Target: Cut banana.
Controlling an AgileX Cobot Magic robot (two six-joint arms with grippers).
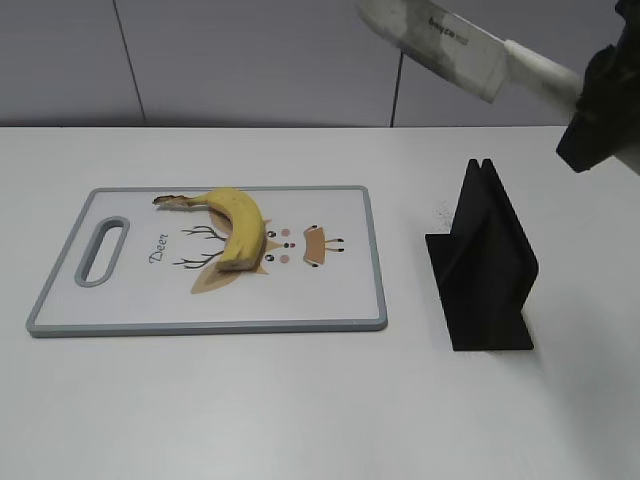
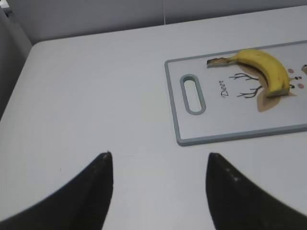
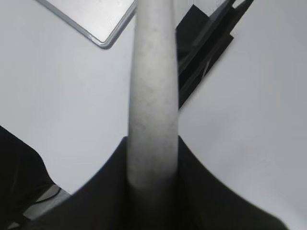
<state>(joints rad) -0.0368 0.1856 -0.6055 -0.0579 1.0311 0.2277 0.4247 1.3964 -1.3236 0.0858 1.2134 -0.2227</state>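
The right gripper (image 3: 152, 184) clamped the knife (image 1: 440, 40) handle, raised at far right. The left gripper (image 2: 158, 187) stood wide, seemingly above bare table (image 2: 96, 96). The banana (image 1: 235, 228) lay on the cutting board (image 1: 340, 290).

Even, soft overhead light; the counter (image 1: 300, 400) shows faint shadows toward 5 o'clock. The knife handle (image 3: 152, 96) is blurred close-up.

Right gripper (image 1: 590, 105): clamped on knife (image 1: 455, 45), high over table (image 1: 300, 400). Below it, black stand (image 1: 485, 265), upright. Left of stand: bare strip, then board (image 1: 340, 300). Left gripper (image 2: 158, 165): jaws apart; bare table ahead; board forward-right.
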